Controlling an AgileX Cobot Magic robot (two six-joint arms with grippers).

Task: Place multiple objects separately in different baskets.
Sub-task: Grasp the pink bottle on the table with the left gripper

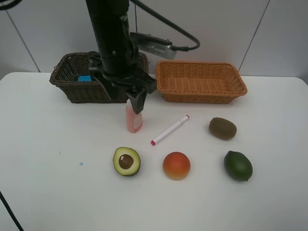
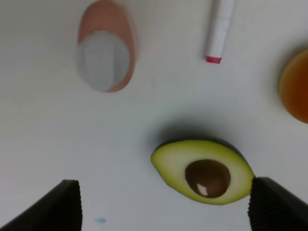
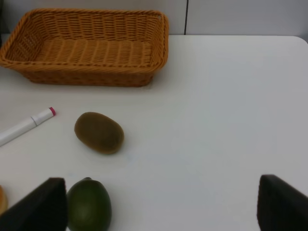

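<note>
The left pincer (image 1: 136,107) hangs released and empty, jaws wide. From the high camera it sits over the cap of the upright pink bottle (image 1: 134,120); its own camera shows that bottle ahead of the jaws, so how squarely it is lined up cannot be told. The right pincer (image 3: 161,207) is likewise spread and grasps nothing, out over the desk (image 1: 43,159) well beyond the bottle, on the kiwi's side.

The bottle is tall and narrow. An off-centre descent would probably let one finger clip the cap and topple it onto the marker (image 1: 170,130) lying just beside it. The avocado half (image 1: 126,161) lies near the bottle, toward the desk's front edge. The orange-red fruit (image 1: 176,165), kiwi (image 1: 222,128) and lime (image 1: 237,165) lie farther off past the marker, and being rounded could roll if nudged.

Behind the bottle stands the dark brown basket (image 1: 65,82), with a blue thing (image 1: 84,78) inside; the left arm (image 1: 113,43) hides the rest. Beside it, the light orange basket (image 1: 199,92) shows nothing inside.
</note>
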